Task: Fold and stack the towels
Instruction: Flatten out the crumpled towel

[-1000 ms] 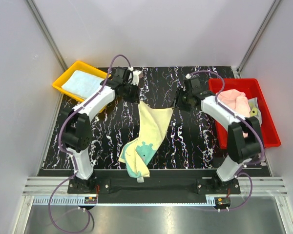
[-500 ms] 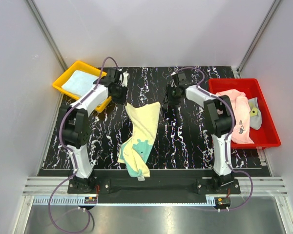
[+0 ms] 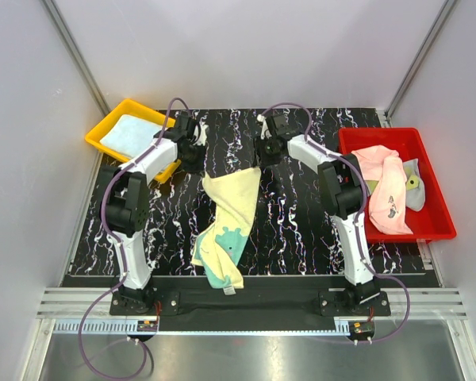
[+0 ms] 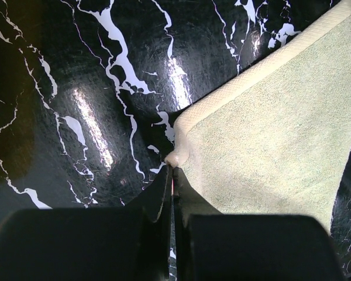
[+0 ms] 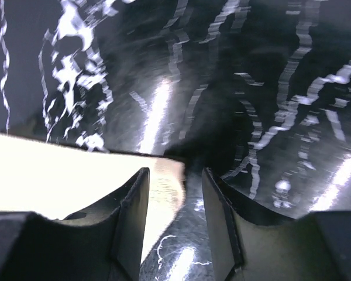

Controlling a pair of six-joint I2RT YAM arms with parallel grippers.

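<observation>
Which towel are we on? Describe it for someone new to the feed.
On the black marbled table, between the yellow tray and red tray, lies a pale yellow towel. It alone is outside a tray, with teal patches at its near end.

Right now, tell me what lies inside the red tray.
The red tray holds a crumpled pink towel and, beside it, a pale blue-grey towel with a yellow patch. The pink one partly covers it; anything beneath them is hidden.

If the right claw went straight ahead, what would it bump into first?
Probably a corner of the yellow towel, which sits between the open fingers of the right gripper; depth is unclear.
</observation>
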